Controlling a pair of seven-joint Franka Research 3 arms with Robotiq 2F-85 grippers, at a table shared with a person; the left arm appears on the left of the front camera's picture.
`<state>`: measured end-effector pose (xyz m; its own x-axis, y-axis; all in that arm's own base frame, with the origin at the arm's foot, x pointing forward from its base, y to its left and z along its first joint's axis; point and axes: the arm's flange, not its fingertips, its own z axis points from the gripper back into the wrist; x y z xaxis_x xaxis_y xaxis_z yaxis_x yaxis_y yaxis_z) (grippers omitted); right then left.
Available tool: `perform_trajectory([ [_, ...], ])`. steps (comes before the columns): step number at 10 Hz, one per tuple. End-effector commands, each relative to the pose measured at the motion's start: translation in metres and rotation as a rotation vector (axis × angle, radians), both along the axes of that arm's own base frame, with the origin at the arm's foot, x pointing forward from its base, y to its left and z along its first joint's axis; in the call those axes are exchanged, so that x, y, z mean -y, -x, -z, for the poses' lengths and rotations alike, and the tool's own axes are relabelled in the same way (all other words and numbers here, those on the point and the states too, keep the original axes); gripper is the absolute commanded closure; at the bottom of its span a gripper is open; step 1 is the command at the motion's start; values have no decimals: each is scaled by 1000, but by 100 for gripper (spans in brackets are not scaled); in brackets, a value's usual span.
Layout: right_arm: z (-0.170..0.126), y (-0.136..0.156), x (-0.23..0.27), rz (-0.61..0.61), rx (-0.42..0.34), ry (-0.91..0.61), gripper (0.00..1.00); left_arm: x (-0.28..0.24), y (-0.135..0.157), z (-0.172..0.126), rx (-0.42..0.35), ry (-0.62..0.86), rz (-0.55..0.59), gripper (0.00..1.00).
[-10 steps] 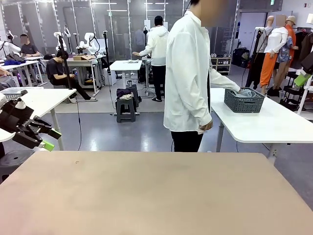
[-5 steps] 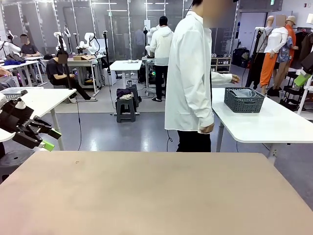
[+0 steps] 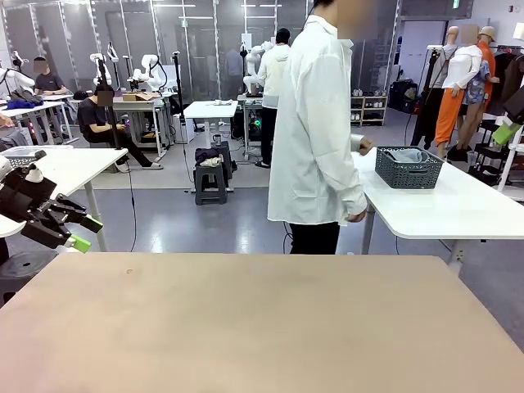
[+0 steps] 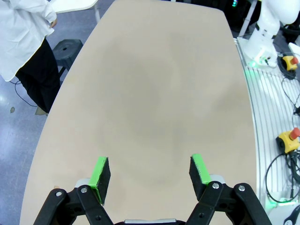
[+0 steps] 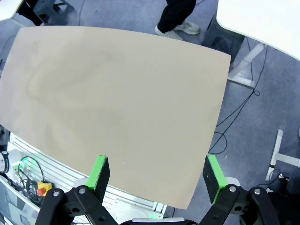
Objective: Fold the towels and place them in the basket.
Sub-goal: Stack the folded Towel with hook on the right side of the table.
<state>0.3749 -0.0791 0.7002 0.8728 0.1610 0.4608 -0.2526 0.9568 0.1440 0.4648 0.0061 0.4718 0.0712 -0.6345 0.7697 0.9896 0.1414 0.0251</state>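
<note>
The dark grey lattice basket (image 3: 408,167) stands on a white table behind the person, with a pale blue-grey towel (image 3: 407,155) lying inside it. My left gripper (image 3: 82,233) hovers at the left edge of the front view, open and holding nothing. In the left wrist view the left gripper (image 4: 151,174) spreads its green pads wide over the bare beige table (image 4: 159,93). My right gripper (image 5: 158,180) is open too, high above the same table (image 5: 117,98), with nothing between its fingers.
A person in a white coat (image 3: 315,131) stands between my table (image 3: 262,319) and the white table (image 3: 442,205), one hand near the basket. The person's legs (image 4: 33,79) show beside the table's far edge. The other arm's white base (image 4: 267,33) stands at the right.
The person has drawn the hand back from the basket and turned a little. Both grippers have stayed still and open.
</note>
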Motion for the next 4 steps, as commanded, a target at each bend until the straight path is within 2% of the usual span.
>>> perform_trajectory([
  [1, -3, -2, -1, 19, -17, -1, 0, 0, 0, 0, 5, 5, -2, 14],
  [4, -3, -2, -1, 19, -17, -1, 0, 0, 0, 0, 5, 5, -2, 14],
])
